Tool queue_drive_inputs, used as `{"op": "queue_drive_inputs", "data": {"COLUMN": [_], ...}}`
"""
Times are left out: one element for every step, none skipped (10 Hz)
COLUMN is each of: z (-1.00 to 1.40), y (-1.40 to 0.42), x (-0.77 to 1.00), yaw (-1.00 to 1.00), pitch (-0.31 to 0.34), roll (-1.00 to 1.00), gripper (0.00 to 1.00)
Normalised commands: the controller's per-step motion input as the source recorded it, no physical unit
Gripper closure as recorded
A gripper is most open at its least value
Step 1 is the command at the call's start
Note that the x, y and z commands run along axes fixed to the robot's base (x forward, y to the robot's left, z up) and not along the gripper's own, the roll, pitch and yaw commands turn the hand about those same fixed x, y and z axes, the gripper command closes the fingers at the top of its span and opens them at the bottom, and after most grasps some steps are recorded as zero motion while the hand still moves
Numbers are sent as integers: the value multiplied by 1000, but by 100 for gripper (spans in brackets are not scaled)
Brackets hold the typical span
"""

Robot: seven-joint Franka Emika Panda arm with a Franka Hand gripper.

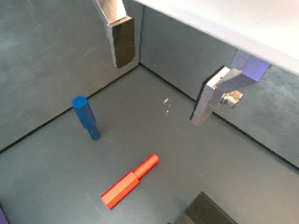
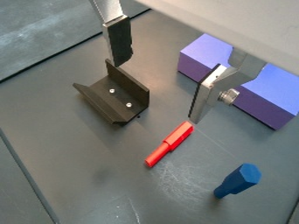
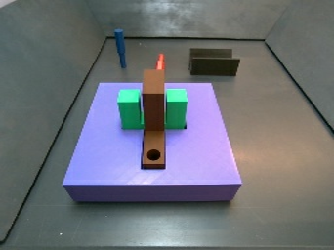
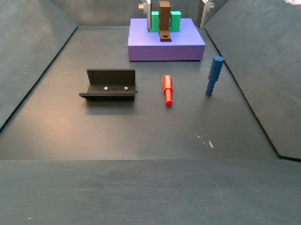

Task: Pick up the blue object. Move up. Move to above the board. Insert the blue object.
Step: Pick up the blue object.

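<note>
The blue object (image 1: 86, 117) is a slim bright-blue peg standing upright on the dark floor near a side wall; it also shows in a wrist view (image 2: 239, 182) and in both side views (image 3: 119, 47) (image 4: 216, 76). The board (image 3: 154, 122) is a tall brown block with a round hole in its low foot. It stands on the purple slab (image 3: 196, 156) between two green blocks (image 3: 129, 108), and also shows in a side view (image 4: 166, 23). My gripper (image 1: 160, 93) is open and empty, well above the floor and apart from the peg, as the wrist view (image 2: 156, 92) also shows.
A thin red stick (image 4: 167, 90) lies flat on the floor between the peg and the fixture (image 4: 109, 85), and shows in both wrist views (image 1: 128, 182) (image 2: 170, 144). The fixture (image 2: 114, 96) sits below one finger. Grey walls enclose the floor.
</note>
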Motion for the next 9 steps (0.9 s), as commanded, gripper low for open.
{"op": "queue_drive_inputs", "data": {"z": [-217, -411, -420, -391, -297, -211, -206, -251, -286], "y": [-17, -177, -180, -257, -234, -189, -217, -229, -220], "x": [-620, -826, -860, -851, -863, -849, -726, -571, -529], "yaw": [0, -40, -54, -43, -54, -71, -97, -114, -109], "pitch": [-284, -330, -291, -280, -274, -277, -280, -279, -269], "roll": [-64, -76, -40, -26, -33, -33, -21, -24, 0], "gripper": [0, 0, 0, 0, 0, 0, 0, 0, 0]}}
